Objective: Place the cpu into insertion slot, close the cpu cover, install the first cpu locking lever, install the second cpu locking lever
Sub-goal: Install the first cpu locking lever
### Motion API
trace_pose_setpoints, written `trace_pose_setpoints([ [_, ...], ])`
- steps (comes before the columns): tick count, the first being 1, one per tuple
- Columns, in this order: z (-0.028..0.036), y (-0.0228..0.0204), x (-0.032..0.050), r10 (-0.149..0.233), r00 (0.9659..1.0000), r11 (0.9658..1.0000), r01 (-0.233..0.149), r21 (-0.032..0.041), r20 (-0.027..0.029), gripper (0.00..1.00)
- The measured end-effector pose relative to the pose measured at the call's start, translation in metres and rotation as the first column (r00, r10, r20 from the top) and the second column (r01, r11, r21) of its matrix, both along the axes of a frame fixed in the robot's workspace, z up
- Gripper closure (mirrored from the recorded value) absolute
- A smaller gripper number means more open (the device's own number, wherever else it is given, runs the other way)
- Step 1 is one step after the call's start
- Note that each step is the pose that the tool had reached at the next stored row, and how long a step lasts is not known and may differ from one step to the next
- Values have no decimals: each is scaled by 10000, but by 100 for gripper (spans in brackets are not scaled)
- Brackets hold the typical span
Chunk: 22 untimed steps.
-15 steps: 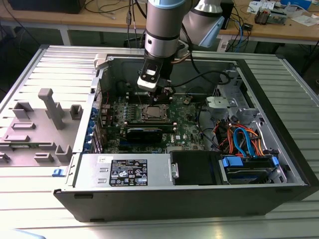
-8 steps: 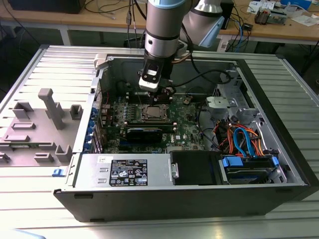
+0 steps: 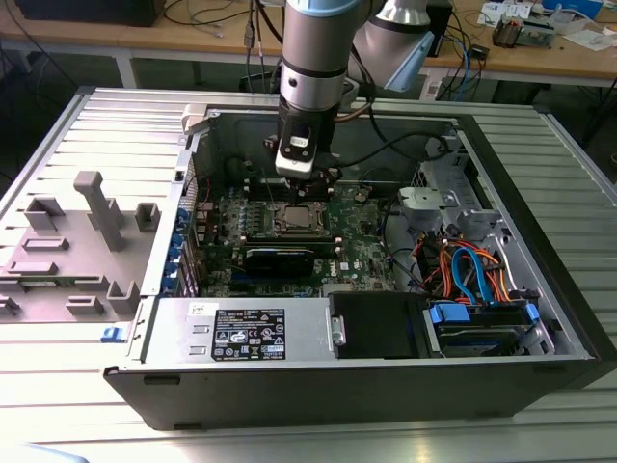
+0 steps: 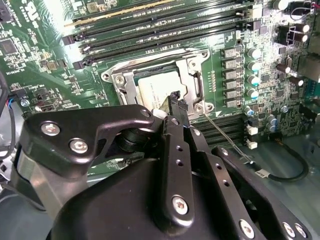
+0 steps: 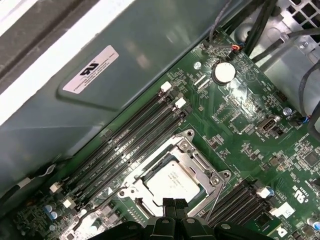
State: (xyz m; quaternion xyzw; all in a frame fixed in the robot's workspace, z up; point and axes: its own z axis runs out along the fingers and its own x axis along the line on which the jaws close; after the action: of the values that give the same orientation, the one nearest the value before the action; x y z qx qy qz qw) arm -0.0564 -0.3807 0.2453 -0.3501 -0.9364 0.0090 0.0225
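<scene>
Workshop setting, with cluttered benches along the back and a ribbed metal tabletop carrying an open computer case lying on its side so the motherboard faces up, which is presumably why the arm can come straight down on it. In both wrist views the cpu already sits in the insertion slot, and the cpu cover is folded down around it, its window framing the silvery top. The hand hovers right over the socket's edge with its fingertips pressed together and nothing between them (looks like a poking pose rather than a gripping one). A thin wire locking lever runs out from the socket corner, apparently not latched yet, so the hand being parked there makes sense.
</scene>
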Motion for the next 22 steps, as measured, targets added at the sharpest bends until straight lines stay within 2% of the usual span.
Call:
trace_pose_setpoints([
  [5,0,0,0,424,9991,9991,-424,1,0,89],
  [12,0,0,0,958,9954,9954,-958,7,1,89],
  [18,0,0,0,1354,9908,9908,-1354,21,3,89],
  [22,0,0,0,1657,9862,9862,-1657,28,3,89],
])
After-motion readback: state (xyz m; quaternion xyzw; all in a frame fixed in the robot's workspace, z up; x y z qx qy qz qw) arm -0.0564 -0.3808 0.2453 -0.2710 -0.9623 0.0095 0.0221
